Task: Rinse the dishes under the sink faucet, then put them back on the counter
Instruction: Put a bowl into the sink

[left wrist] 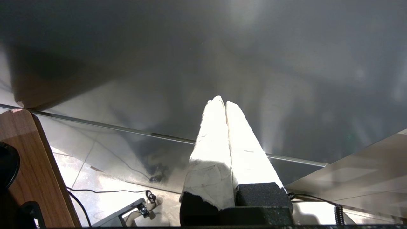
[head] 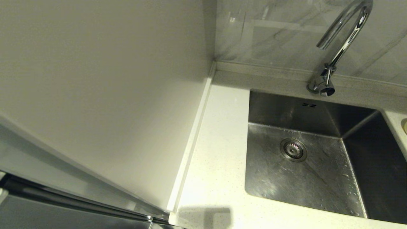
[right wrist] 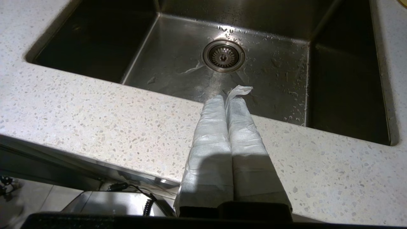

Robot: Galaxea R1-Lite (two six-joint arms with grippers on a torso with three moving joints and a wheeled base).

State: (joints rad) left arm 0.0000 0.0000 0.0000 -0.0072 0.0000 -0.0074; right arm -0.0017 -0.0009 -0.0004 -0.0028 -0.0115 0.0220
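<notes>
On the left, the left gripper (left wrist: 225, 103) is hanging low beside a smooth dark grey panel (head: 95, 95), its taped fingers pressed together on nothing. The right gripper (right wrist: 227, 97) is hovering over the near counter (head: 216, 152) edge, likewise closed and empty. The sink (head: 286, 178) is lying bare, its floor beaded with water around the drain strainer (head: 293, 149); the faucet (head: 337, 51) is arching at the far right. Only a yellowish rim (head: 405, 126), perhaps a bowl, is showing. Wet steel is likely making bowls slippery, and the spout is risking a knock
</notes>
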